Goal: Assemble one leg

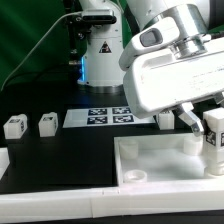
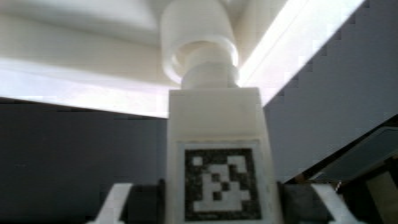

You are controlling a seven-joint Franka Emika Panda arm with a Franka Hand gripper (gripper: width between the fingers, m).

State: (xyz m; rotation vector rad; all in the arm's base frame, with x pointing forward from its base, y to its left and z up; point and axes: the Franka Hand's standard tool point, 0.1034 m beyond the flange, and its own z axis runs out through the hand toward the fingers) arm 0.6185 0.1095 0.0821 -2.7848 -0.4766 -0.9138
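The leg [image 1: 213, 150], a small white post with a black-and-white tag, stands upright at the white tray's [image 1: 150, 168] corner on the exterior view's right. My gripper [image 1: 207, 126] comes down over it from above and is shut on its upper part. In the wrist view the leg [image 2: 217, 130] fills the middle, tag facing the camera, with my gripper [image 2: 221, 206] round it and one white finger [image 2: 119, 205] on each side. The leg's round end [image 2: 205, 55] is at the mouth of the tray's round white corner socket; the joint itself is not clear.
Three other white tagged posts lie on the black table: two at the exterior view's left [image 1: 14, 125] [image 1: 47, 123] and one [image 1: 165, 120] just behind the tray. The marker board [image 1: 108, 116] lies at mid-table. A white block [image 1: 3, 160] sits at the left edge.
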